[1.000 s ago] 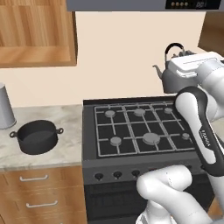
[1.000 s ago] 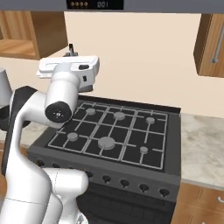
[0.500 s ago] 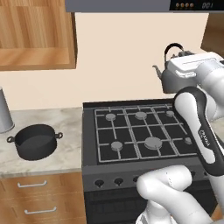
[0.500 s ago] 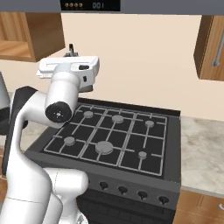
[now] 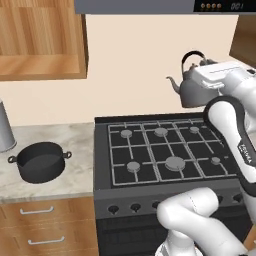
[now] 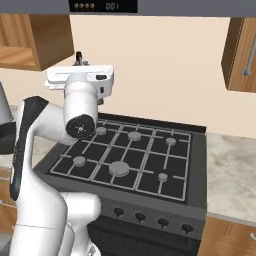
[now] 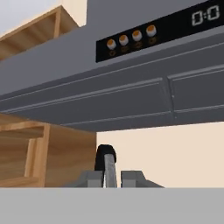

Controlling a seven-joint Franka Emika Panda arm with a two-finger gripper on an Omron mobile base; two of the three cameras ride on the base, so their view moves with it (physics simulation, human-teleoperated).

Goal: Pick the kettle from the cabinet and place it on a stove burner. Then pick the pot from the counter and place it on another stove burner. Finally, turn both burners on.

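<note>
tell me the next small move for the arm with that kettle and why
Probably lower the kettle toward a rear burner. The gripper is shut on its thin black handle and holds it in the air above the stove's back edge, while the pot sits on the counter.

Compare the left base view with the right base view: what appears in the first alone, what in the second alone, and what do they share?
Left base view alone: the spout of the kettle held up over the stove's back right. Right base view alone: a cabinet door with a silver bar handle. Shared: the pot on the counter, a grey canister beside it, the kettle, the black stove, its burners, front knobs, the arm and the hood panel.
</note>
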